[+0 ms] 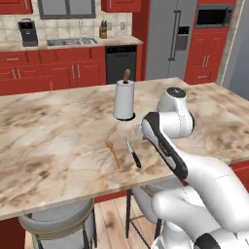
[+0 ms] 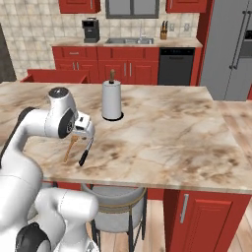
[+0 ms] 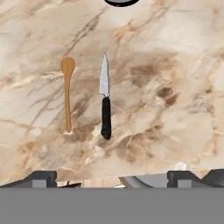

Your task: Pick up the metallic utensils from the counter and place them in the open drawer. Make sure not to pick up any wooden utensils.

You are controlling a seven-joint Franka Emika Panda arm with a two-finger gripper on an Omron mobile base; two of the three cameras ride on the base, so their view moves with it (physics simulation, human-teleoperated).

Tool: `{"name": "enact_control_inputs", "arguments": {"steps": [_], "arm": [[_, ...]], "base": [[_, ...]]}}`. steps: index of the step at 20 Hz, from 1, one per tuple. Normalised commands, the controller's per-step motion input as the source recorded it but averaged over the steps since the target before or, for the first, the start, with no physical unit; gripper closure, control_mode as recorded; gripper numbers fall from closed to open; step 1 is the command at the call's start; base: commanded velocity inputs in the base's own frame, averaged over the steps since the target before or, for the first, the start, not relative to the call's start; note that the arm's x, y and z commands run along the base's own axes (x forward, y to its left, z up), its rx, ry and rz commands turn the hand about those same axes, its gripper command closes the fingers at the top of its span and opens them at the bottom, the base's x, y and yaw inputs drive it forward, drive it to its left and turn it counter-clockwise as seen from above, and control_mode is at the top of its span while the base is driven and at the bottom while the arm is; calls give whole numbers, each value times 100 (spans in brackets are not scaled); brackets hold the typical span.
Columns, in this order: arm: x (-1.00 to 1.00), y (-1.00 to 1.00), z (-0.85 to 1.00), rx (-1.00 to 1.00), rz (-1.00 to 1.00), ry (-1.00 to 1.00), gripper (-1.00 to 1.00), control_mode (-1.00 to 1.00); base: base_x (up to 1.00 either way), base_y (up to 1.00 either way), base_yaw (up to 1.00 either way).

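Lying on marbled counter [image 3: 175,65], black-handled steel knife [image 3: 105,105], beside slim wooden spoon [image 3: 67,92], pincer [image 3: 112,177] spread wide

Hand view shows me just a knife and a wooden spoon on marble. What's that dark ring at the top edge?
Observer: The base of an upright paper towel roll, standing just beyond the knife.
Operator: Where's the drawer?
Observer: A red open drawer juts out at the far left of the counter, in the right base view.
Operator: Claw touching anything?
Observer: No; the claw hangs open above the knife.
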Motion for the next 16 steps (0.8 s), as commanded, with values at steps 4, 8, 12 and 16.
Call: {"name": "enact_control_inputs", "arguments": {"steps": [4,8,12,16], "arm": [[99,0,5,-8,0,56,-100,-100],[53,0,-26,-3,0,24,-100,-100],[2,0,-75,9,0,3,-100,-100],[0,10,-83,10,0,3,-100,-100]], "base": [[0,0,0],[0,0,0],[0,0,0],[0,0,0]]}}
